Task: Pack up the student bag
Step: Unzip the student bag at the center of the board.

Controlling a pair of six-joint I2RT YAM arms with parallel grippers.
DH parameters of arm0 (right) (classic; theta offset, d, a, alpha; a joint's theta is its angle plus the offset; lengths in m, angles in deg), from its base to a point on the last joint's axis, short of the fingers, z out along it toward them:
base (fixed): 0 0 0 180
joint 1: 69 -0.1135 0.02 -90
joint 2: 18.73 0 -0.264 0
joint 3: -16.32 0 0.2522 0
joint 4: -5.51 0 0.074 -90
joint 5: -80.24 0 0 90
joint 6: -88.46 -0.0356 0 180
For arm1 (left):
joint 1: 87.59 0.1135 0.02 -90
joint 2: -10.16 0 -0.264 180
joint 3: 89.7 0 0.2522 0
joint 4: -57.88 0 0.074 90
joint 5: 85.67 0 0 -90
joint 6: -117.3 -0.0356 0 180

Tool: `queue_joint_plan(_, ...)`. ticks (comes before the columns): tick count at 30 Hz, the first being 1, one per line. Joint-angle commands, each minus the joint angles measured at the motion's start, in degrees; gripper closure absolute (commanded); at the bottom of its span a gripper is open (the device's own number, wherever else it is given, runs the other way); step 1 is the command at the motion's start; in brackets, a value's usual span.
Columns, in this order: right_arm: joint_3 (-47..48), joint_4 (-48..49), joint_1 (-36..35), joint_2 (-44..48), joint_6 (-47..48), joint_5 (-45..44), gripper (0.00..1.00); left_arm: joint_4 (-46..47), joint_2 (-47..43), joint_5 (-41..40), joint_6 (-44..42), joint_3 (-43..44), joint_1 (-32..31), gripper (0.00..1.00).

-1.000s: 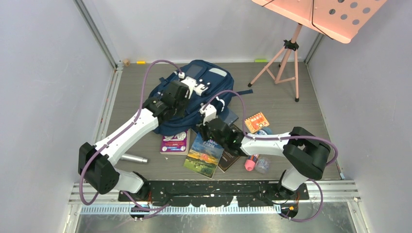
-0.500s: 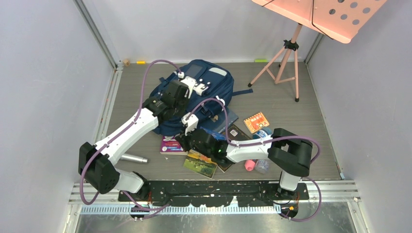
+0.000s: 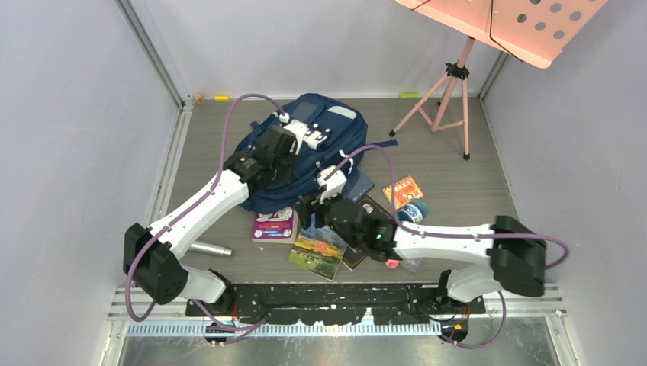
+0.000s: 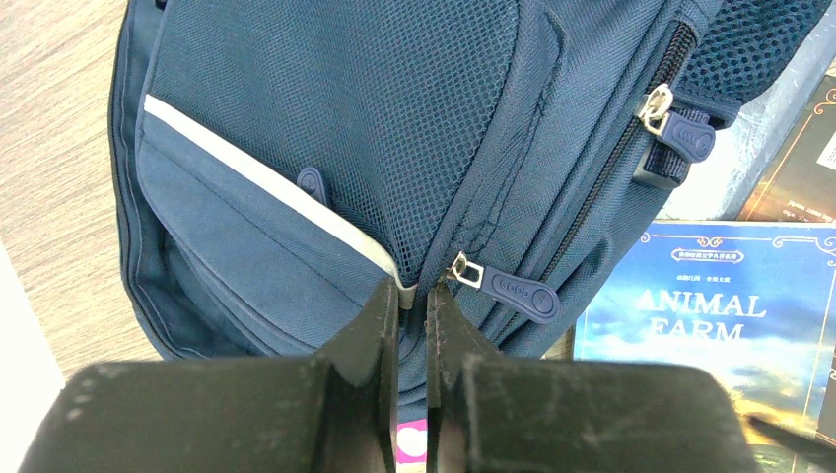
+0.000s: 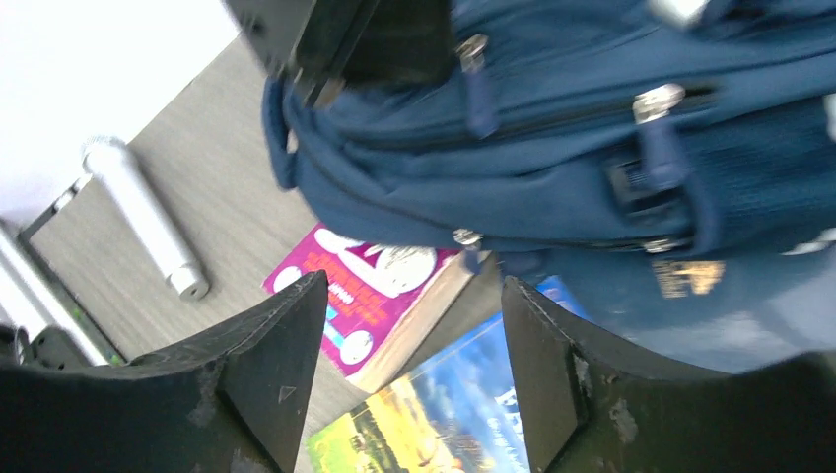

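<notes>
A grey wood-grain table (image 3: 473,198) closed in by pale walls carries the scene, and the student bag (image 3: 339,126), a navy blue backpack with pale stripes, lies flat toward its far middle. A pink music stand (image 3: 450,91) stands on its tripod to the right of the bag, apart from it. Along the bag's near edge books lie spread: a magenta paperback (image 3: 275,225) partly tucked under that edge, an Animal Farm paperback (image 3: 317,252) just nearer than that, and a dark book (image 3: 374,210) to its right, half hidden by the right arm. An orange card (image 3: 402,191) lies off the bag's near right corner, and a silver metal cylinder (image 3: 207,248) lies off its near left side, well clear of the books. The left gripper (image 4: 412,296) rests on the bag's near left part, its jaws drawn in to a thin slit with the tips against a seam where a pale stripe ends, right beside a navy zipper pull (image 4: 518,289); whether any fabric is pinched between them cannot be told. The right gripper (image 5: 414,286) hangs above the books at the bag's near edge, jaws spread wide with nothing between them, the magenta paperback and the bag's zippered side showing through the gap.
</notes>
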Motion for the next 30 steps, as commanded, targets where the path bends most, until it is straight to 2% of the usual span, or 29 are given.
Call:
queue_joint_plan(1,0.1,-12.8,3.2,8.2,1.2,-8.6,0.26,6.4,-1.2,-0.1,0.2,1.5,0.4,1.0)
queue_joint_plan(5,2.0,-21.1,11.5,10.6,0.1,-4.2,0.18,6.5,-1.2,0.3,-0.1,1.3,0.3,1.0)
queue_joint_plan(7,3.3,-22.7,16.3,9.1,1.3,0.1,0.17,6.7,-1.2,0.5,-0.2,1.2,0.3,1.0)
queue_joint_plan(11,7.3,-24.9,20.3,4.1,4.0,4.7,0.16,6.8,-1.1,0.3,-0.8,1.0,0.3,1.0)
queue_joint_plan(14,8.9,-23.5,20.9,1.7,5.5,6.4,0.16,7.0,-1.3,-0.1,-1.3,0.8,0.3,1.0)
queue_joint_plan(18,8.8,-18.7,21.3,1.8,6.5,14.6,0.15,7.0,-1.4,-1.2,-2.2,0.8,0.3,1.0)
queue_joint_plan(22,9.8,-16.4,21.8,1.2,8.8,17.9,0.14,7.1,-2.0,-1.7,-2.9,0.6,0.3,1.0)
queue_joint_plan(30,17.5,-19.0,24.4,-6.7,12.8,25.6,0.22,7.4,-2.3,-1.3,-3.2,0.5,0.3,1.0)
